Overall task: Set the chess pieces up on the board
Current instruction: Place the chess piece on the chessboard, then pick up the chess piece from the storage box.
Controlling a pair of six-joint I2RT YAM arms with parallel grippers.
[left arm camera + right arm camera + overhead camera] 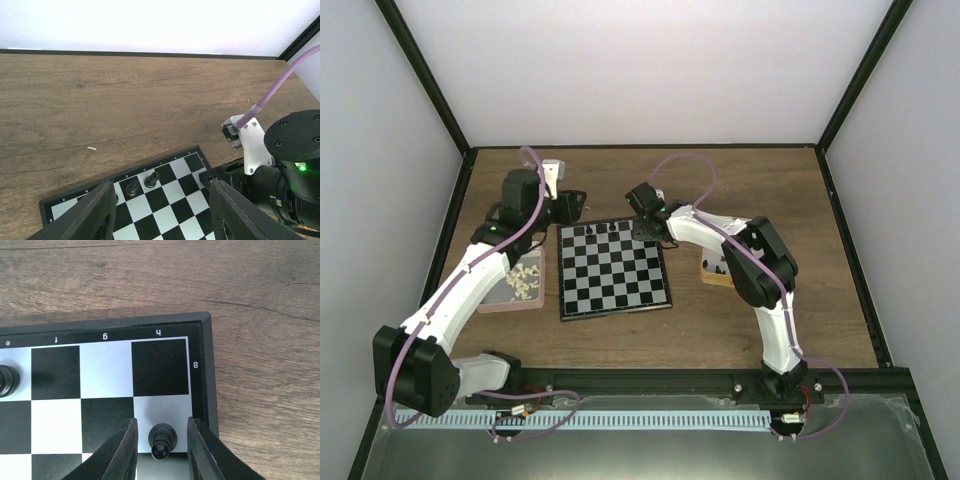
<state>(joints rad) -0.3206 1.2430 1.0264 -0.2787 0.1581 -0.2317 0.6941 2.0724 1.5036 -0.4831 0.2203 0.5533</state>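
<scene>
**Right gripper lines up on a corner pawn.** The right gripper (161,422) stands narrowly open over the far right corner of the board (150,324). Its two fingers (125,450) flank a small black pawn (162,440) without touching it, and a sliver of pale square shows on either side of the piece. The pawn stands upright on the pale square of the h file, one row in from the edge. It is just below the black corner square lettered h and numbered 8. At the left border of the same wrist view, another black piece (6,380) stands on a pale edge-row square under the letter e.

Across the board, the left gripper (161,184) hangs wide open and holds nothing, its fingers spread above the checks on the left side. Beyond them, two black pieces (132,188) stand on neighbouring squares of the far row. The right arm (295,165) crowds the far corner, with a green light lit on its wrist.

Seen from above, the board lies flat on the wooden counter (740,190), between the two arms. A pink tray (510,305) sits just beside the board's left edge, partly under the left arm, with pale pieces (525,278) heaped in it. On the other side, near the board's right edge, a tan container (712,278) is largely hidden by the right arm. A few dark shapes show in it, too small to make out.
</scene>
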